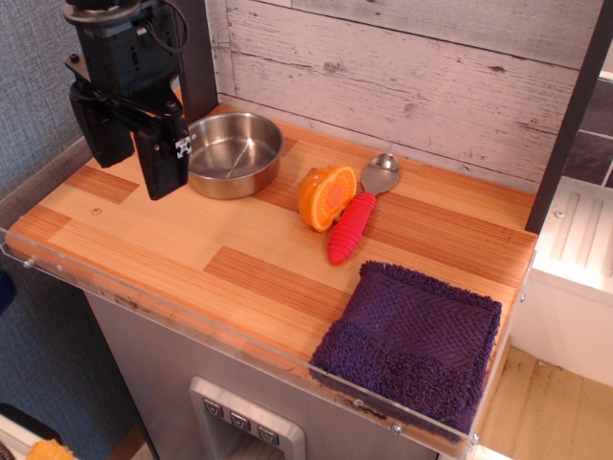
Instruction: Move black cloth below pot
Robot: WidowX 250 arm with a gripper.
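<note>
The wooden table top (239,259) fills most of the view, edged at the front by a clear plastic lip, with a whitewashed plank wall behind it. Next in size, the black cloth (412,340) lies flat at the near right corner, its front edge touching the plastic lip; it reads dark purple with a ribbed knit and is wider than the pot. The gripper (134,153) hangs at the far left, above the table and just left of the pot, its two dark fingers (161,163) standing apart with nothing between them. The pot (233,153), a shallow steel pan with a shiny inside, sits at the back left, well apart from the cloth. Between them lie an orange half (328,198) and a spoon with a red handle (352,225), the two touching or nearly so. The task looks not yet begun: the cloth is untouched and the claw is far from it. The next move, as I judge it, calls for the arm to cross to the right corner, come down on the cloth, pinch a fold, and drag it left to the bare wood in front of the pot, passing nearer than the orange and the spoon.
</note>
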